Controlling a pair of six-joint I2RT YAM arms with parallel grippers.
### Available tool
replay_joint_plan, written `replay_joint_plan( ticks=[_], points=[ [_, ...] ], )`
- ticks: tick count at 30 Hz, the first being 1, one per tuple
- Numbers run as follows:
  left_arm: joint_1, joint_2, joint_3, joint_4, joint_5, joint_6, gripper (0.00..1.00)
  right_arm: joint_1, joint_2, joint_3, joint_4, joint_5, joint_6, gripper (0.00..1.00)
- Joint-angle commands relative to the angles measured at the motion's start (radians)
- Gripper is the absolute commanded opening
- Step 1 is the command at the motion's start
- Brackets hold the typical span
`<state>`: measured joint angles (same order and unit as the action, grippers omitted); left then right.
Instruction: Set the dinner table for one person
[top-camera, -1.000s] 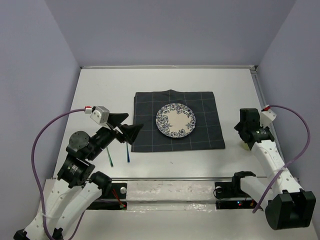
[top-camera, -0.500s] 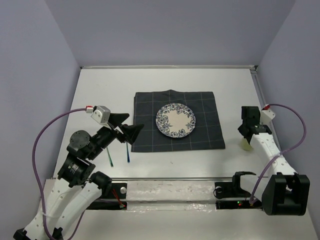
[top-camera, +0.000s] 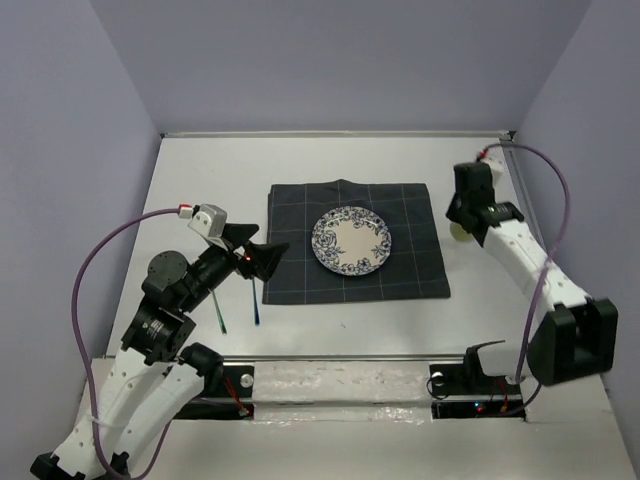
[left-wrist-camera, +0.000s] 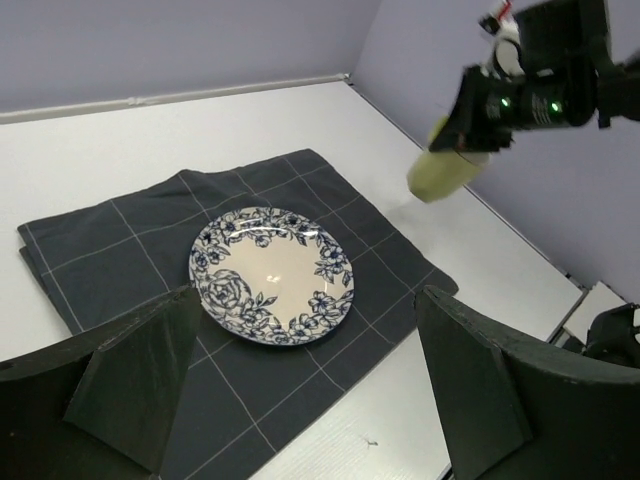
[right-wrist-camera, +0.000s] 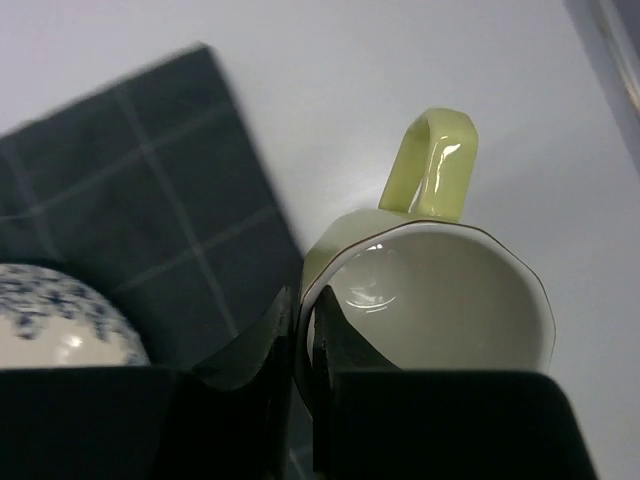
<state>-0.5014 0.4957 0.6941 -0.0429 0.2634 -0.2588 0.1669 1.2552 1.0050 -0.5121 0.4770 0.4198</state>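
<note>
right gripper (top-camera: 463, 218) has swung from the near right side of the white dinner table (top-camera: 220, 170) to beside the plaid placemat's (top-camera: 410, 272) far right corner, clamped on a pale green mug's (top-camera: 457, 232) rim. left gripper (top-camera: 268, 243) spread wide over the placemat's left edge. floral plate (top-camera: 351, 241) sits mid-placemat.

No words, numbers, labels or brand marks can be read in any view. The plate (top-camera: 351, 241) carries only a blue flower pattern, and the mug (right-wrist-camera: 430, 290) is plain green.
</note>
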Motion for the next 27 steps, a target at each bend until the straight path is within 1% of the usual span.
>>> replay_joint_plan(
  ticks=[1, 2, 4, 6, 7, 10, 12, 19, 27],
  points=[
    [0.029, 0.024, -0.007, 0.037, 0.028, 0.016, 0.99, 0.124, 0.232, 0.286, 0.178, -0.081, -0.174, 0.00],
    [0.035, 0.026, -0.007, 0.035, 0.030, 0.015, 0.99, 0.125, 0.316, 0.325, 0.184, -0.119, -0.190, 0.00],
    [0.052, 0.030, -0.007, 0.035, 0.028, 0.013, 0.99, 0.134, 0.421, 0.432, 0.190, -0.144, -0.216, 0.00],
    [0.064, 0.035, -0.007, 0.035, 0.030, 0.013, 0.99, 0.134, 0.482, 0.495, 0.193, -0.181, -0.255, 0.00],
    [0.067, 0.037, -0.007, 0.035, 0.031, 0.015, 0.99, 0.134, 0.512, 0.554, 0.193, -0.190, -0.268, 0.00],
    [0.073, 0.041, -0.007, 0.035, 0.034, 0.015, 0.99, 0.134, 0.605, 0.628, 0.187, -0.205, -0.303, 0.00],
    [0.078, 0.043, -0.007, 0.037, 0.034, 0.013, 0.99, 0.134, 0.638, 0.679, 0.172, -0.210, -0.315, 0.00],
    [0.086, 0.046, -0.007, 0.035, 0.037, 0.013, 0.99, 0.134, 0.730, 0.718, 0.169, -0.210, -0.337, 0.00],
    [0.087, 0.044, -0.007, 0.035, 0.039, 0.012, 0.99, 0.134, 0.765, 0.736, 0.156, -0.157, -0.362, 0.00]
  ],
)
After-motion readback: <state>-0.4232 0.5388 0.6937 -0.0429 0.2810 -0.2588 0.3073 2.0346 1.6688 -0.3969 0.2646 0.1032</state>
